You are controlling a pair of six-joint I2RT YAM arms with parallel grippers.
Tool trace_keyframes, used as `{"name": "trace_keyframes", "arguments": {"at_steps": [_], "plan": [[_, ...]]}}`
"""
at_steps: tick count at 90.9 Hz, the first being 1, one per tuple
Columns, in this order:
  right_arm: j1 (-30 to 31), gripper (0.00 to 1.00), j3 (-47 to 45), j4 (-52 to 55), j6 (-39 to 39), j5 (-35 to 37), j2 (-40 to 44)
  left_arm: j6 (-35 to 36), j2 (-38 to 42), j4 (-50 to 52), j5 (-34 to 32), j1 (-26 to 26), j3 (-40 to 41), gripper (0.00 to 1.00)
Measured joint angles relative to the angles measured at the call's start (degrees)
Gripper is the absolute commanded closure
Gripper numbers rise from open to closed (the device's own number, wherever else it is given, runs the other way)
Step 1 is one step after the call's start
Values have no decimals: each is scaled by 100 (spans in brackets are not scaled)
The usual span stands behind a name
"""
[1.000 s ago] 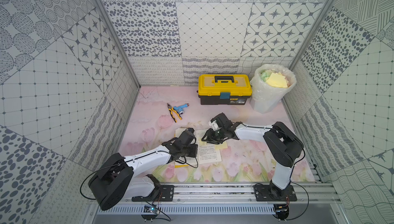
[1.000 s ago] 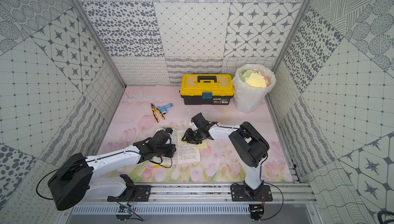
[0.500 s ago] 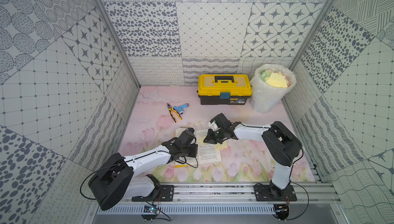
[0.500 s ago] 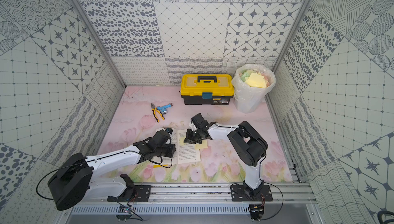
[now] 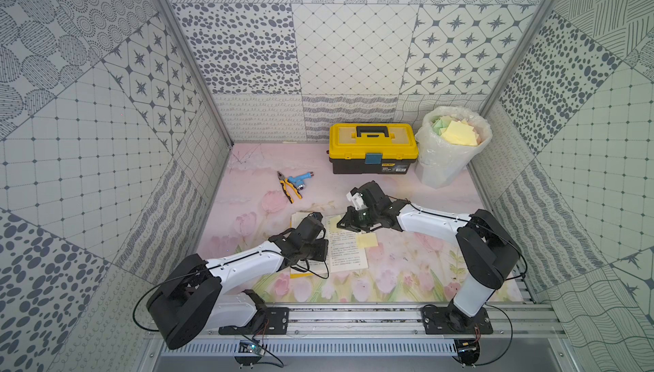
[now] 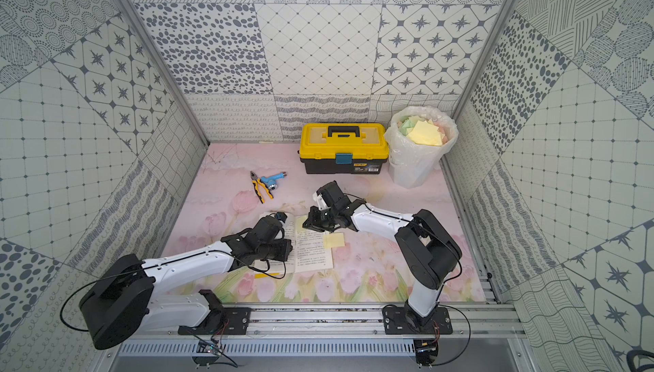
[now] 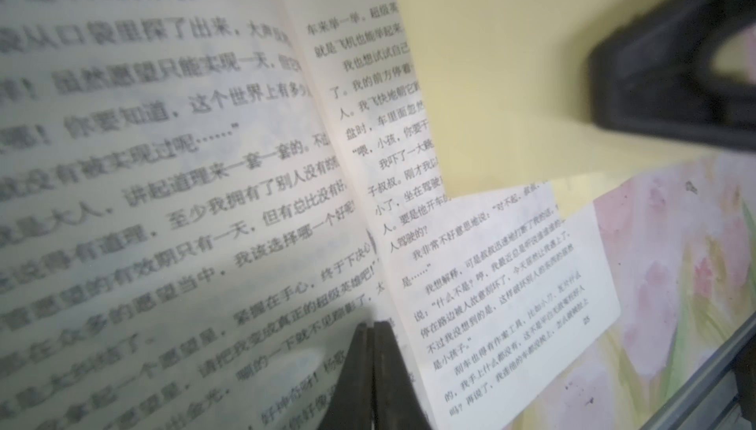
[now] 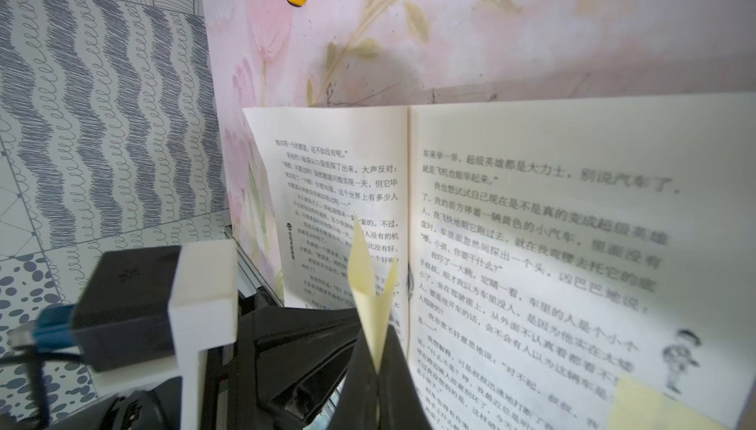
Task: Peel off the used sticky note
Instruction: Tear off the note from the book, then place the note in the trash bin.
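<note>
Thin, limp sticky note (image 8: 370,305), pinched and curling between the right gripper's (image 8: 376,366) fingers, over the open book (image 5: 348,253) near frame centre. It tears easily, so it is best held by its free edge. The left gripper (image 7: 372,327), fingers pressed together, rests on the page.

Left pincer (image 7: 372,327) shut, apparently pressed down; right pincer (image 8: 376,368) pinching sticky note (image 8: 369,301).
</note>
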State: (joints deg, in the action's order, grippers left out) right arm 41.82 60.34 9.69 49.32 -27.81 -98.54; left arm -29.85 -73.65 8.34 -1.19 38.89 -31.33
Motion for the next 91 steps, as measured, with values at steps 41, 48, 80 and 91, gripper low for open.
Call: {"name": "trace_keyframes", "arguments": {"at_steps": [41,48,80,91], "plan": [[-1108,100,372,905,-487,181,1086,4,-83,4,13,0,-42,93],[-1381,100,645,1128,-619,181,1235,7,-98,4,15,0,-48,93],[-2747,100,2116,1827,-1023,101,1493,79,-142,20,26,0,-85,93],[-3281,100,2623,2024,-1080,-26,1480,96,-160,26,37,0,-107,93]]}}
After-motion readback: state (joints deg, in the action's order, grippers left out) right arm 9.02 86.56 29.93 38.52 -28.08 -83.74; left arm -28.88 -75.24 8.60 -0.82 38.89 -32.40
